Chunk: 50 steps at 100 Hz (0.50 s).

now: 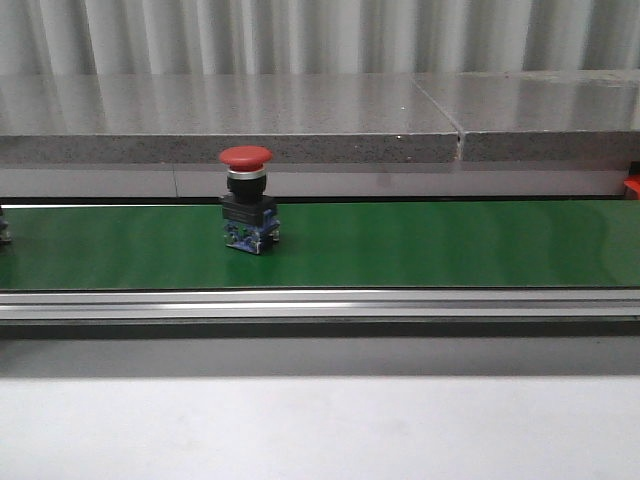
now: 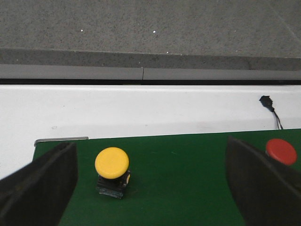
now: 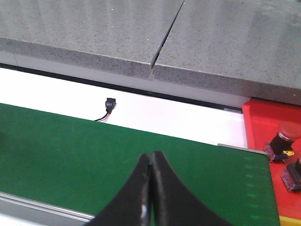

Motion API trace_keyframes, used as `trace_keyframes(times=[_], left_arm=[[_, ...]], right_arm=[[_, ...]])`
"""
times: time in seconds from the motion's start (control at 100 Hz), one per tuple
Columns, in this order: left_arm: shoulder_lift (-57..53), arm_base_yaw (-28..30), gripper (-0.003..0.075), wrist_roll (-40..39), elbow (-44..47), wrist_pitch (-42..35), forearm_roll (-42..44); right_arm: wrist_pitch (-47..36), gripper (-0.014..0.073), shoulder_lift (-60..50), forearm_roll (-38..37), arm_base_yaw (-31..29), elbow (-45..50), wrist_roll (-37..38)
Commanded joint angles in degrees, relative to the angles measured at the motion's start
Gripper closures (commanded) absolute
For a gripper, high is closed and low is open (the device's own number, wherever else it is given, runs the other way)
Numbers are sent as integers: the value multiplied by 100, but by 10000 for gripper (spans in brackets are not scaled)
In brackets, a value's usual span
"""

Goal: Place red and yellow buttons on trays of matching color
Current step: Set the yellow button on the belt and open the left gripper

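Note:
A red button (image 1: 246, 200) with a black and blue base stands upright on the green belt (image 1: 420, 245), left of centre. In the left wrist view a yellow button (image 2: 112, 164) stands on the belt between the wide-apart fingers of my open left gripper (image 2: 150, 157), nearer one finger; the red button (image 2: 281, 151) shows beyond the other finger (image 2: 256, 183). My right gripper (image 3: 150, 156) is shut and empty over the belt. Past the belt's end lies a red tray (image 3: 263, 117) holding two red buttons (image 3: 283, 135). A yellow tray edge (image 3: 290, 220) shows beside it.
A grey stone ledge (image 1: 230, 135) runs behind the belt, and an aluminium rail (image 1: 320, 303) runs along its front. A small black connector with wires (image 3: 109, 104) lies on the white strip behind the belt. A sliver of the red tray (image 1: 632, 186) shows at far right.

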Motion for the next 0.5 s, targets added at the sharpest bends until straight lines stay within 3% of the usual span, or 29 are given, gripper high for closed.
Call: trace_keyframes(times=[0.0, 0.22, 0.29, 0.36, 0.49], left_arm=[[-626, -86, 103, 23, 312, -580, -19], [-1990, -86, 109, 37, 1305, -625, -19], [-2364, -86, 149, 37, 1554, -625, -19], [-2707, -86, 228, 37, 1758, -625, -19], [-3166, -86, 456, 37, 2028, -613, -19]], right_arm=[[-370, 662, -25, 5, 8, -157, -31], [-370, 662, -25, 5, 8, -157, -31], [-370, 662, -25, 5, 8, -157, -31], [-370, 662, -25, 5, 8, -157, -31], [-370, 662, -25, 5, 8, -157, -31]])
